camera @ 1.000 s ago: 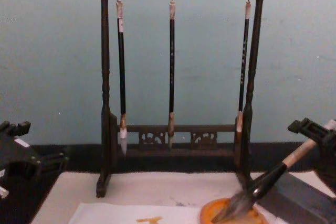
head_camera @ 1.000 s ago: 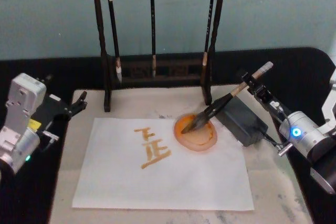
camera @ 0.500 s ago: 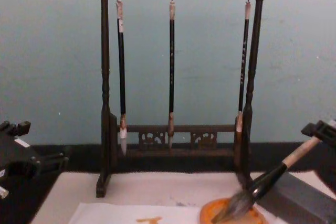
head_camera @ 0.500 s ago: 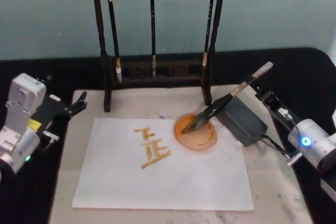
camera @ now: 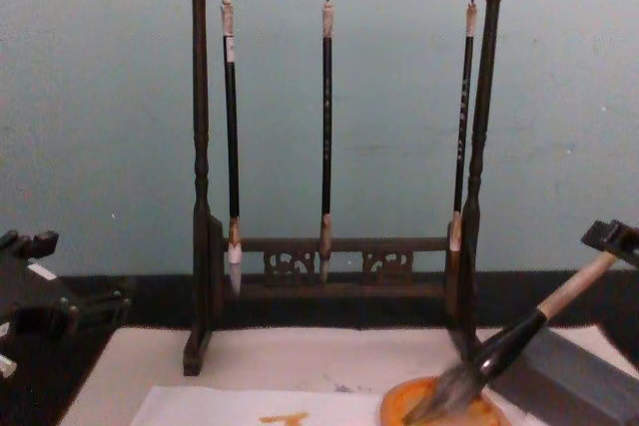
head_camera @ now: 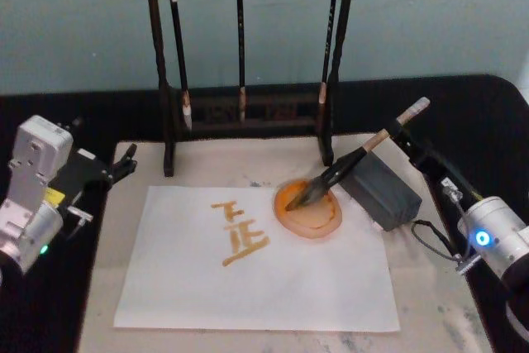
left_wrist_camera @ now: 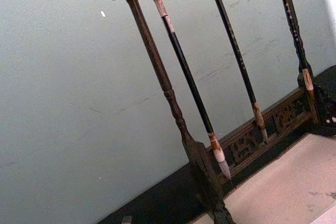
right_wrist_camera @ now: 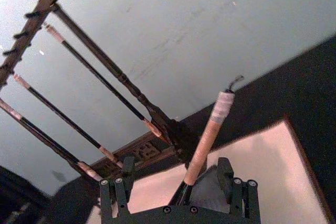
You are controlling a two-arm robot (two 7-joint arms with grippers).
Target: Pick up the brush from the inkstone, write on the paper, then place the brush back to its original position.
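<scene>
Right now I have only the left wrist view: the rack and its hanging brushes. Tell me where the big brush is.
Observer: The brush lies with its tuft in the orange dish and its shaft propped on the dark block.
Operator: Report the right gripper.
Observer: The right gripper sits at the handle's upper end, its jaws open, one on either side of the handle with a gap at each.
Operator: Now the paper.
Observer: The paper carries orange strokes just left of the dish; the left gripper is parked off its left side.
</scene>
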